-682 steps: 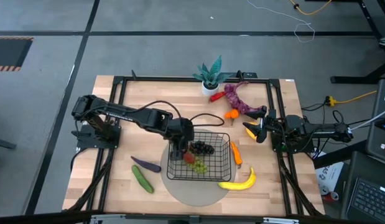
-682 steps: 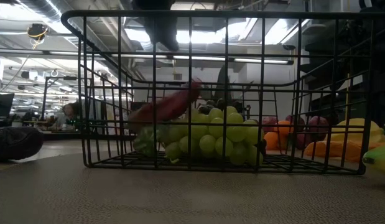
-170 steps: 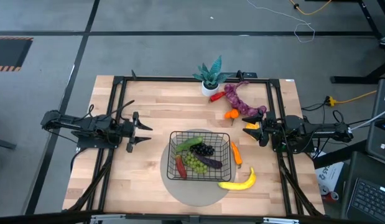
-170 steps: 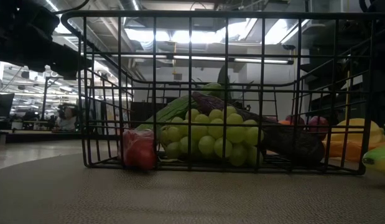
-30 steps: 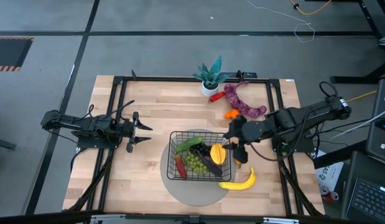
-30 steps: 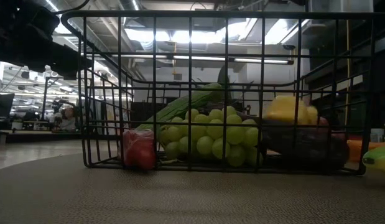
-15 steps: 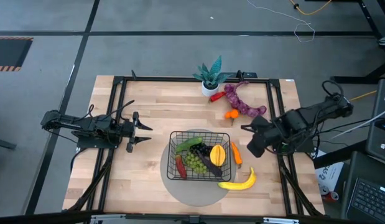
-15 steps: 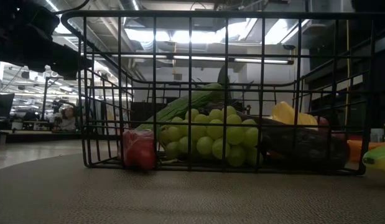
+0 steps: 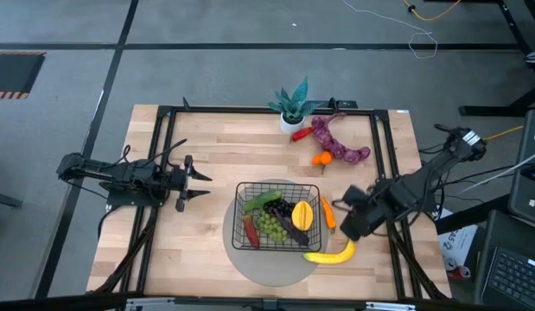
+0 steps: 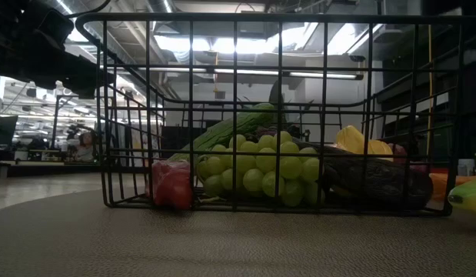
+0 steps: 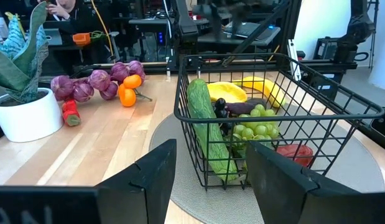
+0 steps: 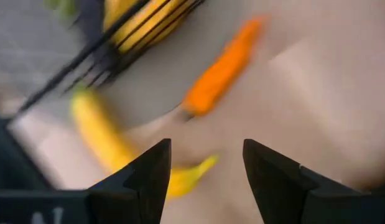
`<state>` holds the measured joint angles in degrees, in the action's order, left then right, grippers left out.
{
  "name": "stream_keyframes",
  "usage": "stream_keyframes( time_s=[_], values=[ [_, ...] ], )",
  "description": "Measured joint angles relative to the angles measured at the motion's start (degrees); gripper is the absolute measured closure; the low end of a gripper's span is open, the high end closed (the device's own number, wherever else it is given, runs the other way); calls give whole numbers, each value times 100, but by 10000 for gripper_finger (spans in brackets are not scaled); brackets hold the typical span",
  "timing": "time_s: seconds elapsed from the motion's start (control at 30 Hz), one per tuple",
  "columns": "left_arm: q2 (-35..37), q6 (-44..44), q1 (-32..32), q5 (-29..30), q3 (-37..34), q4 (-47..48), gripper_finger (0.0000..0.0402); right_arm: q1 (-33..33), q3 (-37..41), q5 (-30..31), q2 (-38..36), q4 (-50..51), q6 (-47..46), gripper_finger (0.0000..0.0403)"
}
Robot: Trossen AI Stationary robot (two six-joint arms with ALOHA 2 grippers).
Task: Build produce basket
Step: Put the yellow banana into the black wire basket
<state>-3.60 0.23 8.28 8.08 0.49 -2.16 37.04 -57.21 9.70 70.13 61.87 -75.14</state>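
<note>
Basket point(image 9: 278, 214): sits on a round grey disc point(image 9: 271, 269) at the desk point(image 9: 217, 142) centre-front.
Basket contents: cucumber point(image 11: 204, 126), green grapes point(image 10: 261, 171), dark grapes point(image 9: 283, 208), eggplant point(image 10: 372, 178), red pepper point(image 10: 171, 185), a yellow piece point(image 9: 303, 214) at the right side.
Outside basket: carrot point(image 9: 328, 213) just beside the right wall; banana point(image 9: 332, 253) at the front-right corner; orange point(image 11: 127, 95) and purple lumpy string point(image 9: 338, 143) near the potted plant point(image 9: 291, 105), well apart from the basket.
Right pincer point(image 9: 353, 216): fingers point(image 12: 145, 180) spread and empty, above the desk beside the carrot and banana.
Left pincer point(image 9: 187, 179): released, holding nothing, parked at desk left, facing the basket.
</note>
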Motion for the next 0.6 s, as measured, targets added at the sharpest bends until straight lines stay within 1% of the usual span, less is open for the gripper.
stream_keyframes(
  time_s=[0.07, 0.13, 0.2, 0.3, 0.37, 0.47, 0.6],
  values=[
    [-1, 0, 0, 0, 0, 1, 214, 204, 319, -361, 0, -849, 192, 202],
    [-1, 0, -1, 0, 0, 1, 214, 444, 610, -527, 0, -1681, 404, 202],
    [-1, 0, 1, 0, 0, 1, 214, 686, 903, -503, 22, -2441, 571, 202],
    [-1, 0, 1, 0, 0, 1, 214, 991, 1281, -287, 146, -3371, 642, 202],
    [1, 0, 1, 0, 0, -1, 214, 1137, 1398, -59, 305, -3614, 668, 202],
    [-1, 0, -1, -2, 0, -1, 214, 1248, 1432, 216, 600, -3577, 824, 202],
    [1, 0, -1, 0, 0, 1, 214, 1276, 1432, 248, 1026, -3753, 1256, 202]
  ],
)
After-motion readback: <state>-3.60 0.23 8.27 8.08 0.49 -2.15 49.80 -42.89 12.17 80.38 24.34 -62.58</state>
